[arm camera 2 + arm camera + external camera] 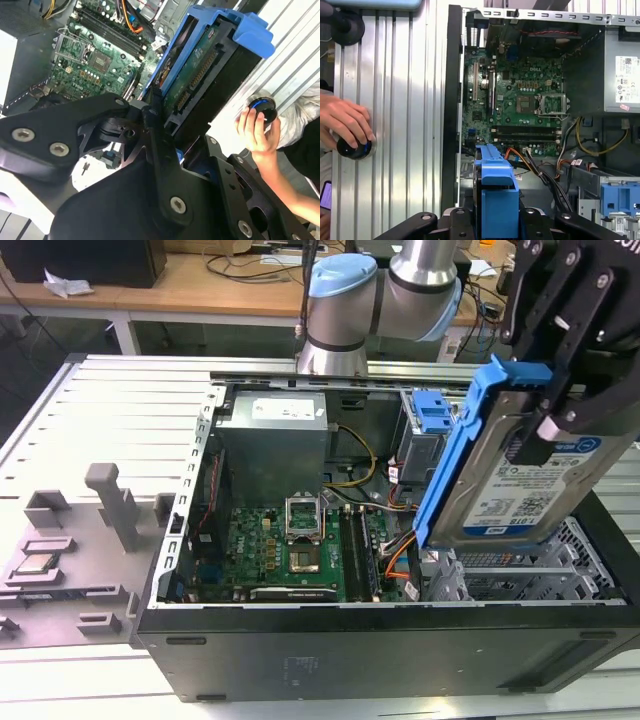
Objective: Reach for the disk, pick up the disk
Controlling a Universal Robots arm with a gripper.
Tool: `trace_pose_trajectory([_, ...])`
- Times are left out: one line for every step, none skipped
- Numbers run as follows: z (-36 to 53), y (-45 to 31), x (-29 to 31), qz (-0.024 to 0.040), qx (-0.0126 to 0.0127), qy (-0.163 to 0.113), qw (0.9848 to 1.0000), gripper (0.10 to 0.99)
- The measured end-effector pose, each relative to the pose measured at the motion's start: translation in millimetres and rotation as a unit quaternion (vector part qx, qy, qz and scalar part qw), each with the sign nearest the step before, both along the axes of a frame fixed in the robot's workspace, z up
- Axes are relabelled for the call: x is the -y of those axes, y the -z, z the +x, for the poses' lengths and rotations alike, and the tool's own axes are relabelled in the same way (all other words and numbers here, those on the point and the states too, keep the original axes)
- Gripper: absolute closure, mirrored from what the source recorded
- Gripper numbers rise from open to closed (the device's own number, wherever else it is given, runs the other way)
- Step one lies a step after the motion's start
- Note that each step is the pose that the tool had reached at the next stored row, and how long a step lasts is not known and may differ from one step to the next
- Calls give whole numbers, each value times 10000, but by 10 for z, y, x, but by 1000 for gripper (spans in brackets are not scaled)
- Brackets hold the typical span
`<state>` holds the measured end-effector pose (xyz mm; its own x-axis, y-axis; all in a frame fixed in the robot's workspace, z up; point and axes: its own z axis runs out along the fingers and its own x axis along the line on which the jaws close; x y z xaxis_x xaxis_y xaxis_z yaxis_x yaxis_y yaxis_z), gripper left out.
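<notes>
Exterior view: the gripper (560, 390) holds the disk (520, 475) in the air above the open computer case (380, 640), over the drive-bay end at the exterior view's right. The jaws pinch the disk across its flat faces. Its long axis runs steeply, tilted off vertical, the blue carrier frame (455, 445) along the edge facing the exterior view's left, the labelled face toward the camera. The disk touches nothing in the case below; it is lifted clear. The power-supply box (275, 435) and motherboard (290, 545) lie well apart from it.

Second wrist view: the disk (200, 75) sits directly between the black fingers (160, 165), its circuit-board side and connector edge showing. A person's hand (257, 132) rests on a knob (263, 107) on the counter (287, 65) beside the case.

First wrist view: the blue carrier frame (496, 195) rises edge-on straight out of the jaws, the motherboard (520, 110) beyond it. The hand (342, 122) covers the knob (354, 147).
</notes>
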<state>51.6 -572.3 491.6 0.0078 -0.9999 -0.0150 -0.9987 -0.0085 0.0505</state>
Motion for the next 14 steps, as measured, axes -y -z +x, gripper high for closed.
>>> trace_pose_trajectory([16, 6, 1, 1, -3, 0, 10000, 722])
trace_pose_trajectory([30, 11, 1, 0, -5, 0, 10000, 722])
trace_pose_trajectory([51, 19, 2, 0, -8, 0, 10000, 722])
trace_pose_trajectory([77, 32, 3, 1, -11, 0, 10000, 722])
trace_pose_trajectory([108, 46, 5, 1, -14, 0, 10000, 722])
trace_pose_trajectory([119, 51, 6, 0, -15, 0, 10000, 722])
trace_pose_trajectory([136, 58, 8, 0, -17, 0, 10000, 722])
trace_pose_trajectory([151, 66, 10, 1, -18, 0, 10000, 722])
trace_pose_trajectory([168, 75, 12, 1, -20, 0, 10000, 722])
trace_pose_trajectory([175, 79, 13, 1, -21, 0, 10000, 722])
trace_pose_trajectory([182, 84, 14, 1, -21, 0, 10000, 722])
trace_pose_trajectory([189, 91, 16, 1, -22, 0, 10000, 722])
trace_pose_trajectory([193, 97, 17, 1, -22, 0, 10000, 722])
trace_pose_trajectory([197, 109, 18, 0, -24, 0, 10000, 722])
